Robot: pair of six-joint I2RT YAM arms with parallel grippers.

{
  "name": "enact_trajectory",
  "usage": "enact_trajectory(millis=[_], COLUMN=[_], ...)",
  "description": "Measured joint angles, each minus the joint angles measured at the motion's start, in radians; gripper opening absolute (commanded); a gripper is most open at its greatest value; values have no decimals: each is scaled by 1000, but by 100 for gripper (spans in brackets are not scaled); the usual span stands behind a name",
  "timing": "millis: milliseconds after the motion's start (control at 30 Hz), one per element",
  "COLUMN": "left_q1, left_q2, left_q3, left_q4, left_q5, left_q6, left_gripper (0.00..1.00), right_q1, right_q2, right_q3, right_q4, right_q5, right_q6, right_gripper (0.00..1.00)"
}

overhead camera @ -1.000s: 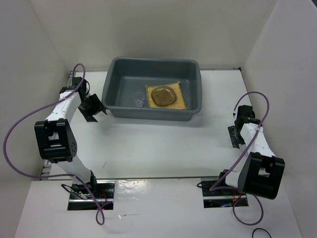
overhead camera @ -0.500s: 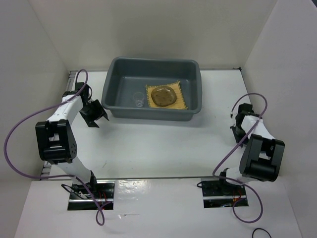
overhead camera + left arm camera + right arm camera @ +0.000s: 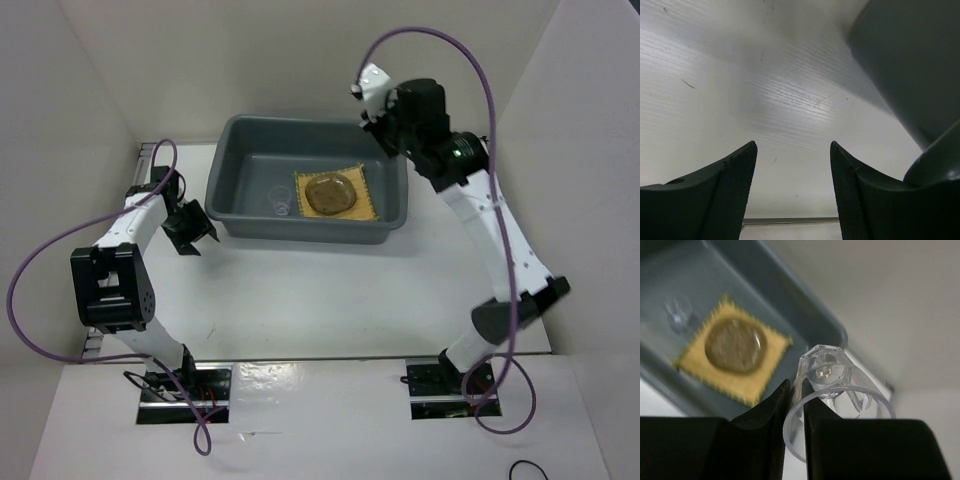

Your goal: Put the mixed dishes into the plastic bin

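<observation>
The dark grey plastic bin (image 3: 300,122) stands at the back middle of the table. Inside it lies the tan-yellow woven mat (image 3: 365,208) with a brown round dish (image 3: 330,193) on it, and a small clear cup (image 3: 279,201) stands left of the mat. My right gripper (image 3: 378,122) hangs high above the bin's back right corner. In the right wrist view this gripper (image 3: 797,390) is shut on the wall of another clear cup (image 3: 840,375), one finger inside it and one outside. The mat (image 3: 747,387) and bin (image 3: 790,300) lie below. My left gripper (image 3: 190,228) is open and empty by the bin's left side.
White walls close in the table on three sides. In the left wrist view the open left gripper (image 3: 793,150) points at bare white tabletop, with the bin's outer wall (image 3: 910,60) close on the right.
The right arm has gone from low at the table's right side to high above the bin's back right corner, now shut on a clear cup. The left gripper has barely shifted.
</observation>
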Motion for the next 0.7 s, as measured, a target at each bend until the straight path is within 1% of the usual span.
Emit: enact_trajectory(millis=[67,133,200,233,267,333,433,500,633,700], left_q1=[0,0,0,0,0,2,3,3,3,3], left_q2=[0,-2,-8,-13,-22,-43,-72,-89,-116,-124], left_q3=[0,0,-6,-11,-21,-41,-57,-63,-79,-97], left_q4=[2,1,2,2,2,-3,-14,-21,-23,-25], left_q5=[0,-3,-5,-7,-8,-8,-8,-8,-8,-8], left_q6=[0,0,0,0,0,-1,-1,-2,-5,-15], left_gripper=[68,68,68,68,68,68,68,68,68,68], right_q1=[39,68,91,104,119,153,203,224,253,253], right_q2=[134,360,637,732,774,858,1051,1130,1210,1223], right_q3=[175,486,871,962,946,924,1040,1053,1052,1052], right_q4=[-1,-56,-97,-71,-47,-68,-74,-68,-63,-48], right_q5=[-32,-62,-77,-76,-72,-73,-77,-73,-71,-69], right_q6=[-13,-28,-43,-59,-79,-113,-165,-205,-285,-329], right_gripper=[4,8,10,10,11,17,18,21,25,25])
